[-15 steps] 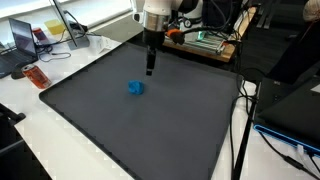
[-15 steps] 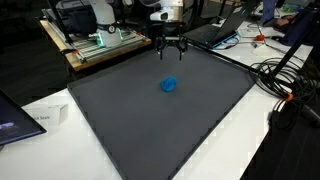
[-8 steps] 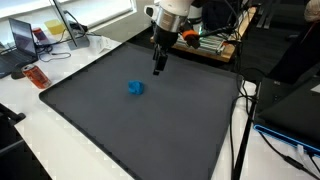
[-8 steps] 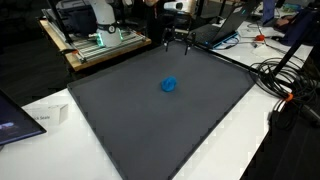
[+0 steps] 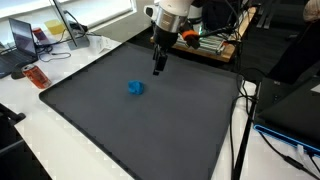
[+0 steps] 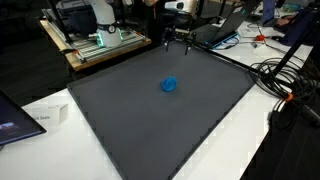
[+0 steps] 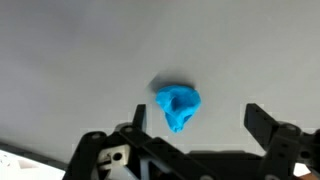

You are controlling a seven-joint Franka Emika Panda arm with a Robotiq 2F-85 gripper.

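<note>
A small crumpled blue object (image 5: 135, 88) (image 6: 169, 85) lies on the dark grey mat (image 5: 140, 120) (image 6: 160, 120). My gripper (image 5: 158, 68) (image 6: 178, 44) hangs in the air above the mat's far part, well clear of the blue object, with its fingers pointing down. In the wrist view the blue object (image 7: 178, 106) sits below and ahead of my gripper (image 7: 197, 122), closer to one finger. The jaws stand wide apart with nothing between them.
The mat covers a white table (image 5: 60, 150). A laptop (image 5: 24, 38) and a red item (image 5: 36, 75) lie beside the mat. Cables (image 6: 285, 85) run along one side. A bench with electronics (image 6: 95, 42) stands behind the mat, and another laptop (image 6: 15, 120) sits near the table's edge.
My gripper has risen and moved toward the mat's far edge, away from the blue object. Over the last half second nothing has moved. The blue object stayed put.
</note>
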